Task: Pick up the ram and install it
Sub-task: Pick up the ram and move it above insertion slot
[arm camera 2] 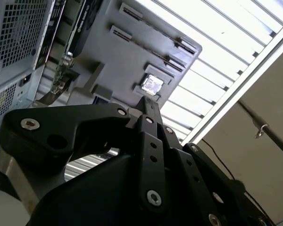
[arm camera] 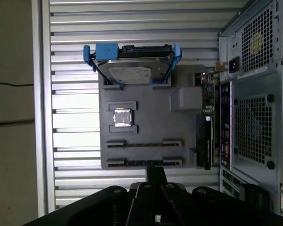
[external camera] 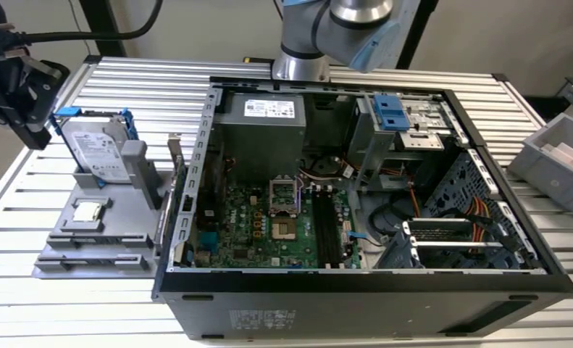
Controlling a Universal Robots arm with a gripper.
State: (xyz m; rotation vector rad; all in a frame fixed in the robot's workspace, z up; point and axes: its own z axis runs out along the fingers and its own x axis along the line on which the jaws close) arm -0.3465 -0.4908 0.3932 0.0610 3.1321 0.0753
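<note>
From my station the arm [external camera: 300,67] reads as smooth silver-grey tubing with rounded joints, one of them closed off by a pale blue cap [external camera: 377,43]. A black cable [external camera: 83,35] loops toward the wrist. In both wrist views I see a matte black gripper [arm camera 2: 151,104]. Its flat, rounded links are stacked side by side and pinned with bright silver screws [arm camera 2: 154,197], with a few small plain holes between.
</note>
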